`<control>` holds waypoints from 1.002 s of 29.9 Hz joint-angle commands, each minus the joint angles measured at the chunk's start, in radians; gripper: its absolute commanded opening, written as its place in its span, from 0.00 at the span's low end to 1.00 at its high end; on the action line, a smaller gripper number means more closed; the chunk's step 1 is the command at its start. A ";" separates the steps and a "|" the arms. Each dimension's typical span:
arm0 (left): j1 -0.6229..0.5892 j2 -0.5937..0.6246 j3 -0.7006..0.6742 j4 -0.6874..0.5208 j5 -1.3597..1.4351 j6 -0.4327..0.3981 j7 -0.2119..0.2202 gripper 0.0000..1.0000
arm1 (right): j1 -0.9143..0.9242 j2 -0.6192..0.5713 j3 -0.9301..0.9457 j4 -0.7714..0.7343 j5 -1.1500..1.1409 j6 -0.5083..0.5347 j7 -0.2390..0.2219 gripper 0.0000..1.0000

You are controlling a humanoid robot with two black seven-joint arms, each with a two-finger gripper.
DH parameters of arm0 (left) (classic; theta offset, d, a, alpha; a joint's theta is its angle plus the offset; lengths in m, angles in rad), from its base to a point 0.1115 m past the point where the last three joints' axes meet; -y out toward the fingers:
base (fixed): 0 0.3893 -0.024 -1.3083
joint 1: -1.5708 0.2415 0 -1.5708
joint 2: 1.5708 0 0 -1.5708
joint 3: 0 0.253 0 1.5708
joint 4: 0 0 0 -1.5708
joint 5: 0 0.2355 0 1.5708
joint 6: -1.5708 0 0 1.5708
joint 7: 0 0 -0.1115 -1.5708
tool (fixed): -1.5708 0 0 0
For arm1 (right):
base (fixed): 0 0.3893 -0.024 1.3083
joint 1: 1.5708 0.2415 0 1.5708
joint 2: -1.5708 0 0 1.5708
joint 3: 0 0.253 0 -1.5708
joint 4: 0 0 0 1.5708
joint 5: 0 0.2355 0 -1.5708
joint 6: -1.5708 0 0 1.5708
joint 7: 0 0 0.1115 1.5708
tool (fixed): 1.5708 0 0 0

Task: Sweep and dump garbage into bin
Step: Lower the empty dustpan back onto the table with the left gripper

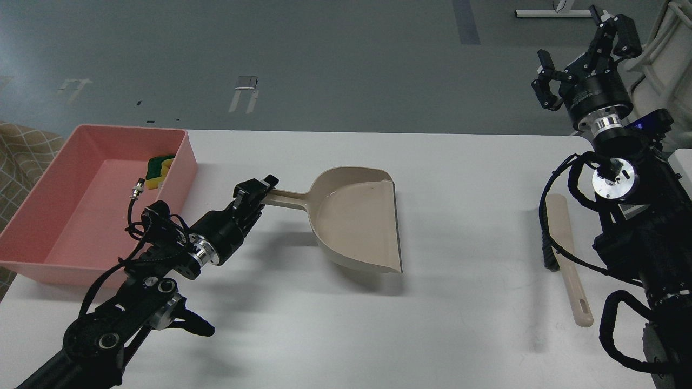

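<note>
At the left of the frame the pink bin (51,216) sits on the white table (459,216), and the yellow sponge with its dark green scouring layer (158,172) already lies inside it, against the far right wall. The white bread-like wedge does not show anywhere in this view, neither in the bin nor on the table, so its place cannot be told. The left gripper (258,194) sits at the end of the beige dustpan's (357,216) handle, left of centre, its fingers pinching that handle; the pan looks empty and is held just above the table with its mouth facing right. The right gripper (581,59) hangs in the air at the upper right, beyond the table's edge, its fingers spread and holding nothing. Below it, at the right of the frame, the beige brush (567,265) lies flat on the table with its dark bristles on its left side, apart from both grippers. The dumping step appears done or nearly so, at least for the sponge. The next move likely calls for keeping hold of the dustpan handle and shifting the pan slightly left.
</note>
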 commanded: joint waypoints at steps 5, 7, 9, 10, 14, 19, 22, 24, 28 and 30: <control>-0.001 -0.014 0.002 0.041 0.001 0.027 -0.002 0.12 | -0.004 0.000 0.000 0.003 0.000 0.000 0.005 1.00; -0.001 -0.017 0.002 0.051 0.001 0.029 -0.004 0.13 | -0.006 0.000 0.000 0.003 0.000 0.000 0.005 1.00; 0.001 -0.017 0.002 0.058 0.001 0.029 -0.004 0.13 | -0.009 0.001 0.000 0.003 0.000 0.000 0.005 1.00; 0.001 -0.017 0.002 0.060 0.001 0.029 -0.011 0.13 | -0.012 0.001 0.000 0.003 0.000 0.000 0.005 1.00; 0.001 -0.017 0.002 0.060 0.001 0.029 -0.022 0.19 | -0.018 0.000 0.000 0.014 0.000 0.000 0.005 1.00; -0.001 -0.015 0.002 0.060 0.001 0.030 -0.022 0.27 | -0.026 0.000 0.000 0.020 0.000 0.000 0.005 1.00; -0.001 -0.011 0.002 0.060 0.001 0.030 -0.022 0.27 | -0.026 0.000 0.000 0.020 -0.001 0.000 0.005 1.00; -0.001 -0.011 0.002 0.060 0.000 0.030 -0.022 0.28 | -0.026 0.000 0.000 0.020 -0.001 0.000 0.005 1.00; -0.004 -0.009 0.002 0.060 0.001 0.030 -0.022 0.30 | -0.026 0.000 0.000 0.020 -0.001 0.000 0.005 1.00; -0.007 -0.006 0.002 0.060 0.001 0.030 -0.022 0.38 | -0.026 0.000 0.000 0.020 0.000 0.000 0.005 1.00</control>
